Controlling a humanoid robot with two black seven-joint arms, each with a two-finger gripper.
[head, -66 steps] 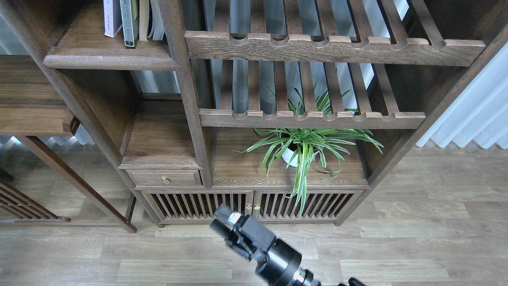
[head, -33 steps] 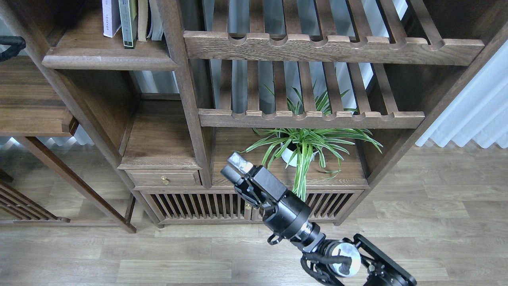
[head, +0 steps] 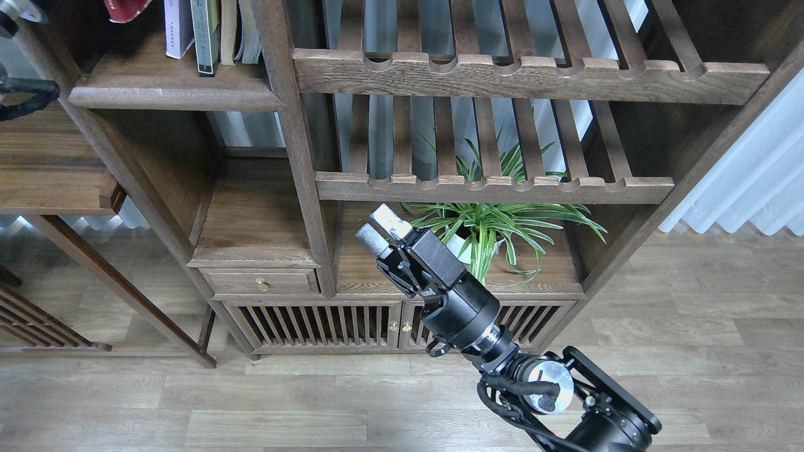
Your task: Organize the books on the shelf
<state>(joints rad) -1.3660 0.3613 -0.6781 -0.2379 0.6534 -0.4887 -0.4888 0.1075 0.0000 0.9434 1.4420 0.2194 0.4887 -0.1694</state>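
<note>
The shelf (head: 169, 95) is the solid dark board with a rounded front lip at the top left. On it stand a pale lavender-white book (head: 178, 28), a dark book with a green spine (head: 205, 36) and further pale volumes (head: 239, 31) to their right. A corner of the red book (head: 127, 9) shows at the top edge above the shelf's left part; what holds it is cut off. Only parts of my left arm (head: 22, 12) show at the top left. My right gripper (head: 380, 231) is empty, fingers close together, in front of the lower cabinet, far below the books.
Slatted racks with scalloped rails (head: 527, 75) fill the upper right. A potted spider plant (head: 483, 229) stands just right of my right gripper. An upright post (head: 301, 163) divides the compartments. A small drawer (head: 260, 282) and slatted doors (head: 314, 323) sit below. A black cable (head: 28, 97) hangs at left.
My right arm has risen from the floor area to the front of the plant compartment. The red book corner and left arm parts have come into view at the top left.
</note>
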